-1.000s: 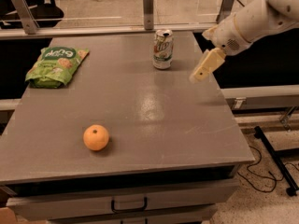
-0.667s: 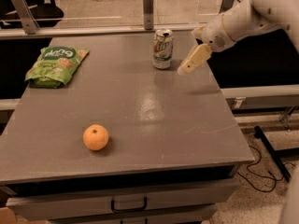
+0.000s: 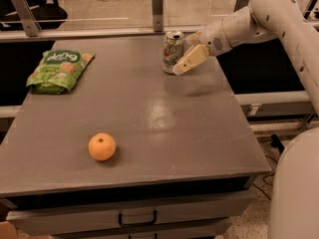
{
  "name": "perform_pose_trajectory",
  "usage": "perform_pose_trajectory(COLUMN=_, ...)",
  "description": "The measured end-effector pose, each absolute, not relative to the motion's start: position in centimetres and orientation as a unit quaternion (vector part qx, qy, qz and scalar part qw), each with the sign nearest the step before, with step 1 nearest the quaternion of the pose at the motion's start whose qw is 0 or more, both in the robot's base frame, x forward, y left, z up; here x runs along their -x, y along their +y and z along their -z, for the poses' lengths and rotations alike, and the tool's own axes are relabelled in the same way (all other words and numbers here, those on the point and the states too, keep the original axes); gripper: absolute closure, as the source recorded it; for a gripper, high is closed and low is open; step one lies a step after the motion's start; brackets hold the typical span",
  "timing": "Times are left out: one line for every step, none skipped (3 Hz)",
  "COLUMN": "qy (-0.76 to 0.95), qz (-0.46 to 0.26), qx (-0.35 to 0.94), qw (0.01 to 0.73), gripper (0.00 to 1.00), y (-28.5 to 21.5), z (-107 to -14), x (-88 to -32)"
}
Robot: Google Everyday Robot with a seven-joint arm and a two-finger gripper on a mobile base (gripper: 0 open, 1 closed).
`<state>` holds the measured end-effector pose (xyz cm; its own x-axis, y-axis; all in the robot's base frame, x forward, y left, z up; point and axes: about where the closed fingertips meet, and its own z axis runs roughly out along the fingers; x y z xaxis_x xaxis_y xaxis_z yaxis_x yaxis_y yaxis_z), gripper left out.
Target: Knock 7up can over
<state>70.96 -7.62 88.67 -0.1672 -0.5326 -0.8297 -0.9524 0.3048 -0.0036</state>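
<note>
Silver-white with green markings, the 7up can (image 3: 173,52) stood upright toward the far right of the grey table (image 3: 164,133), well apart from the green snack bag (image 3: 60,71) and the orange (image 3: 102,147). The gripper (image 3: 185,63) slanted down from the right, its beige tip low at the can's right side, touching or just beside it. It was wide open.

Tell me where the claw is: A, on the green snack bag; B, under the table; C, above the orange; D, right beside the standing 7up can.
D: the claw sits low beside the upright 7up can at the far side of the table, well away from the orange and the snack bag.
</note>
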Motion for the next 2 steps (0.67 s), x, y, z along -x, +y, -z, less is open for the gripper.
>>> perform_pose_trajectory(qy=0.676, qz=-0.334, qx=0.532, qw=0.385, gripper=0.00, y=-4.5, z=-91.1, x=-68.3)
perform_pose_trajectory(qy=0.630, qz=-0.389, qx=0.557, qw=0.377, gripper=0.00, y=-1.1, z=-94.3, x=-64.3)
